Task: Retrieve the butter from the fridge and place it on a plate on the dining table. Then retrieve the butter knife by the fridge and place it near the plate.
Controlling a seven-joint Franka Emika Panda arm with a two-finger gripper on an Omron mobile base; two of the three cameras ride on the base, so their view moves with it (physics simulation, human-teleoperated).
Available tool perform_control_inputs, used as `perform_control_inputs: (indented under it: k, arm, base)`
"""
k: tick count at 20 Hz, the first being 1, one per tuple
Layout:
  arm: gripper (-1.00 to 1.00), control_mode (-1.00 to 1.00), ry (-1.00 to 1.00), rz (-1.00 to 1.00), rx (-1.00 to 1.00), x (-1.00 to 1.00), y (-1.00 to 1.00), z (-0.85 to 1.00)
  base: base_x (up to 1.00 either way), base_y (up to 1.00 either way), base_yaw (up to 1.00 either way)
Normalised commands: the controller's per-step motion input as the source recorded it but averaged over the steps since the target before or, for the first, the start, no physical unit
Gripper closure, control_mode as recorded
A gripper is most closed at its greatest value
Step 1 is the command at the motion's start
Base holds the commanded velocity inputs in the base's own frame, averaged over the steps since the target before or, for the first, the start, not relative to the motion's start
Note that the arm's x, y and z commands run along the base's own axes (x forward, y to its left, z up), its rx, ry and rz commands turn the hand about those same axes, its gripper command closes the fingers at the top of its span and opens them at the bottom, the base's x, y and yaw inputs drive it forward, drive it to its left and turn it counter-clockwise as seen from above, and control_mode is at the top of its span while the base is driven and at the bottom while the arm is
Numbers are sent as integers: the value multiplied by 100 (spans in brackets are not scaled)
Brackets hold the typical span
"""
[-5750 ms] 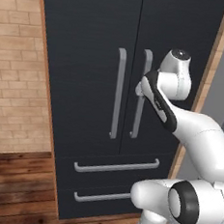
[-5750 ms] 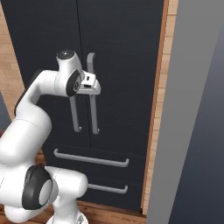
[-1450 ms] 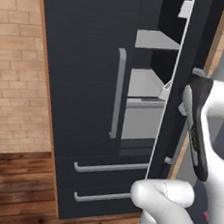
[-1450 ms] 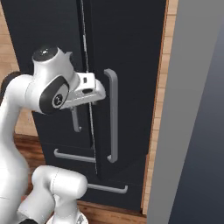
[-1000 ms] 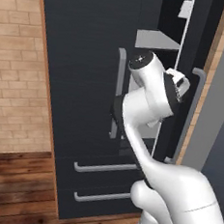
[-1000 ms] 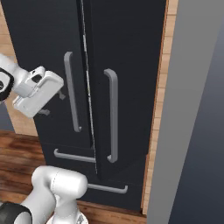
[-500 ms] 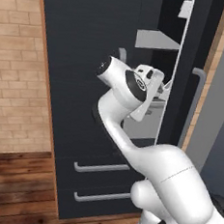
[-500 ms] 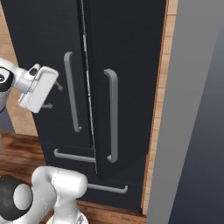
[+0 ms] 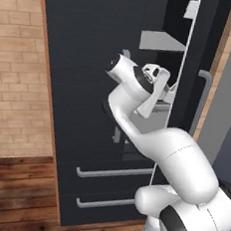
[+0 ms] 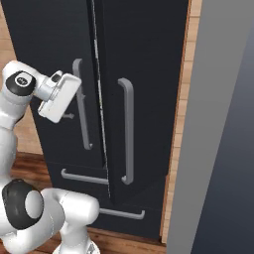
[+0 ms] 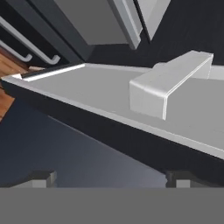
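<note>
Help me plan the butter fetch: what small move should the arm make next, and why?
Probably swing the open gripper round the door edge toward the gap. The fridge door stands only partly open, with shelves showing in the gap; the empty gripper sits beside the left handle.

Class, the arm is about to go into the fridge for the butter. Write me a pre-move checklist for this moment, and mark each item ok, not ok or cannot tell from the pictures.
1. Right door of the fridge swung open: ok. The left base view shows shelves past the door's edge.
2. Gap wide enough for the arm: cannot tell. In the right base view the door stands only partly open.
3. Gripper open and empty: ok. Its fingertips stand far apart in the hand view, with nothing between them.
4. Gripper free of the door handle: ok. It sits in front of the left door.
5. Butter located: not ok. No yellow stick shows on the shelves.
</note>
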Motion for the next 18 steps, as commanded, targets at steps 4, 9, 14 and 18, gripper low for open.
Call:
perform_control_inputs:
  k: [4, 9, 14, 18]
  arm:
    - [-100, -100, 2, 0, 0, 39, -31, 0]
    - [-100, -100, 0, 0, 0, 28, -33, 0]
    - [-100, -100, 0, 0, 0, 6, -38, 0]
    - [-100, -100, 0, 0, 0, 0, -40, 0]
  base:
    - [0, 0, 0]
    - [0, 0, 0]
    - [0, 0, 0]
    - [0, 0, 0]
